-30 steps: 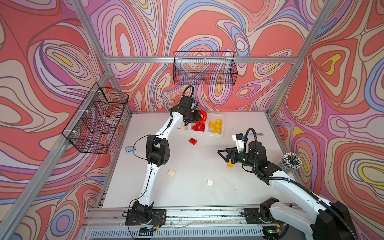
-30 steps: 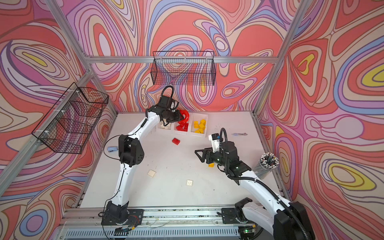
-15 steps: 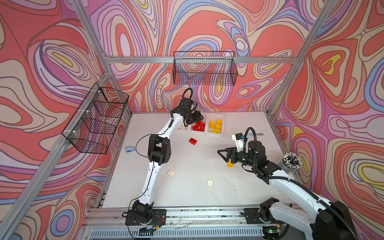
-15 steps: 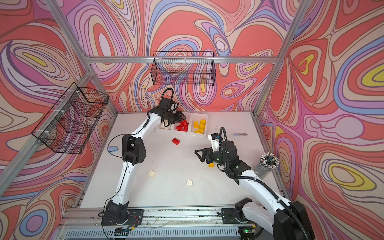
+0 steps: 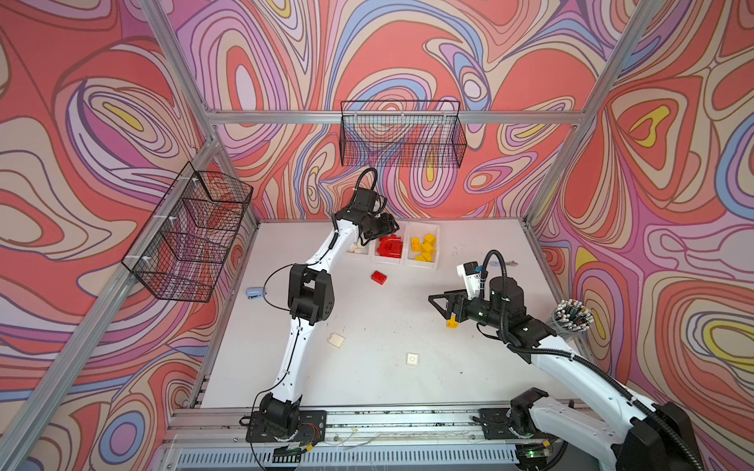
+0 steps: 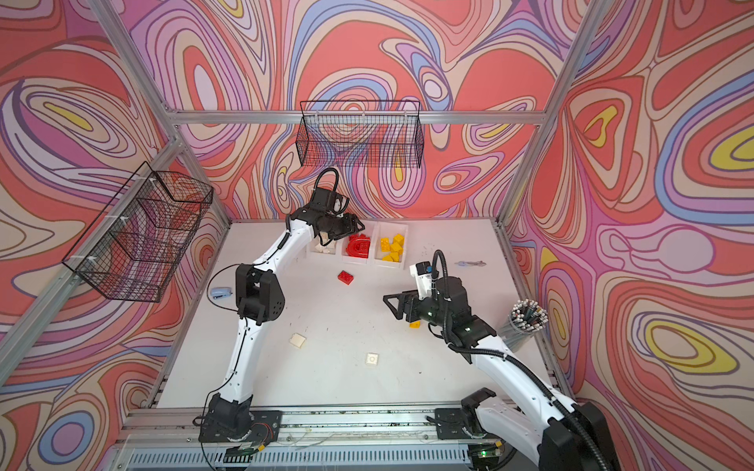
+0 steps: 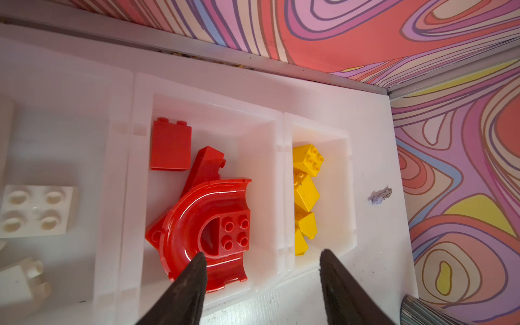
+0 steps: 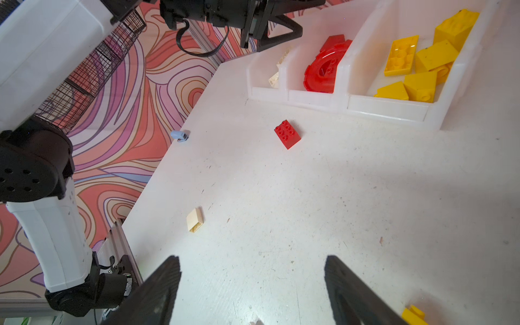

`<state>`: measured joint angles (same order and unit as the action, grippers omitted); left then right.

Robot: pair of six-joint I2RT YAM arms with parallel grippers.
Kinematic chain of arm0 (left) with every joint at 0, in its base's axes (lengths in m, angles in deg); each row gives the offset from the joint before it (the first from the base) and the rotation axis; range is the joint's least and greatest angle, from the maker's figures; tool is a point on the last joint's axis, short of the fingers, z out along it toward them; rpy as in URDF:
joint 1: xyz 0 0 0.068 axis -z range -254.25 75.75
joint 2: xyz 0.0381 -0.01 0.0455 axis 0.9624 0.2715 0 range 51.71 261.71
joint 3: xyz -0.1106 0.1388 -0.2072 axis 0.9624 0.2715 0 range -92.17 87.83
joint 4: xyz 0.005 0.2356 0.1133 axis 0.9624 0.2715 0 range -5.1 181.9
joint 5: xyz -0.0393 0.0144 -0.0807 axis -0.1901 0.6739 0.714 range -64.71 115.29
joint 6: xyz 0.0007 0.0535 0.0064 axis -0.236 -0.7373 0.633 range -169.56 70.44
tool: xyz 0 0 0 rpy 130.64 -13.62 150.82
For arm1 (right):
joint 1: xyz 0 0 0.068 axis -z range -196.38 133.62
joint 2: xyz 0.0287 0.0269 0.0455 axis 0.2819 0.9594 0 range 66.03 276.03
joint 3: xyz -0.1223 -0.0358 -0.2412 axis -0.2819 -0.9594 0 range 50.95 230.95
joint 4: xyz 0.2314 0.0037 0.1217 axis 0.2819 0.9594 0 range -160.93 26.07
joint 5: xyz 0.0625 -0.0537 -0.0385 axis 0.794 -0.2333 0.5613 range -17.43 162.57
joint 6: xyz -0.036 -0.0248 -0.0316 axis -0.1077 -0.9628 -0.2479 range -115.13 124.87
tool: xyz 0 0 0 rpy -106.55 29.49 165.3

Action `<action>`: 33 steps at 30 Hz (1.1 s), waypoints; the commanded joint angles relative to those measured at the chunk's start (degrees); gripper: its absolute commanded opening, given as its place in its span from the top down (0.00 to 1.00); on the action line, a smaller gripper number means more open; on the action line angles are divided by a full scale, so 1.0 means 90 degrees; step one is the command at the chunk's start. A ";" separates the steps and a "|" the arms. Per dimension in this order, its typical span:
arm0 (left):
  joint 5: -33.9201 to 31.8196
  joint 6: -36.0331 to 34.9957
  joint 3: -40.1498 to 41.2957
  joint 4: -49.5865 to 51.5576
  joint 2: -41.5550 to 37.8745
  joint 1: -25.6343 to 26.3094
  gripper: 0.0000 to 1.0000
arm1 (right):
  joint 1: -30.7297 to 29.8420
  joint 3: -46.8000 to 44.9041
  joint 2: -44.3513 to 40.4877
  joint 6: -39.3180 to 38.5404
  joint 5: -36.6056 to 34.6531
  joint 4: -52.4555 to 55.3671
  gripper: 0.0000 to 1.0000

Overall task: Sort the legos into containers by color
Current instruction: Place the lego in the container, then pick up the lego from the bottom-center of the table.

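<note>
– Left pincer (image 7: 261, 253): state and position?

– Open, nothing gripped. It hangs over the containers (image 5: 420, 266), a row of three joined white bins at the far edge of the tabletop (image 5: 367, 387), about midway along that edge. The pincer is above the middle bin. In the left wrist view one fingertip (image 7: 197, 261) overlaps the red arch piece (image 7: 183, 225). Whether they touch cannot be told.

– Contents of the containers?

– Middle bin: the red arch piece lies flat with its studs up, partly over other red bricks (image 7: 170, 146). Bin toward the right edge: yellow bricks (image 7: 306, 194), piled. Bin toward the left edge: white bricks (image 7: 36, 209).

– Right pincer (image 8: 251, 257): state and position?

– Open and empty. It is held above the right half of the tabletop, well apart from the containers. A loose yellow brick (image 8: 412, 315) lies just beside it, outside the jaws.

– Other pieces outside the containers?

– Three. A loose red brick (image 5: 379, 277) lies near the containers, on their near side, studs up. A loose white brick (image 5: 336, 340) lies between the centre and the near edge, beside the left arm. A second loose white brick (image 5: 412, 359) lies near it, closer to the near edge.

– Other items on the tabletop?

– A light-blue stapler (image 5: 255, 292) at the left edge and a pencil cup (image 5: 571, 318) at the right edge.
</note>
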<state>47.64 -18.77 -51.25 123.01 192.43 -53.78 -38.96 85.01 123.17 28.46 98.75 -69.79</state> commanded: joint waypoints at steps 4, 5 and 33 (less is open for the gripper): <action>-0.0322 -0.0324 -0.0161 0.0452 -0.1023 0.0005 0.36 | -0.0005 0.0306 -0.0262 -0.0086 -0.0120 0.0384 0.16; -0.0335 -0.0363 -0.0162 0.0507 -0.1145 0.0002 0.36 | -0.0007 0.0354 -0.0275 -0.0093 -0.0168 0.0484 0.17; -0.1001 -0.1428 0.4133 0.1505 -0.6203 0.0001 0.36 | -0.0667 0.1715 0.0444 -0.0830 -0.2021 0.2417 0.21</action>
<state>40.17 -30.03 -19.47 136.12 139.82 -53.71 -42.53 98.67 125.23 23.28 85.85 -51.75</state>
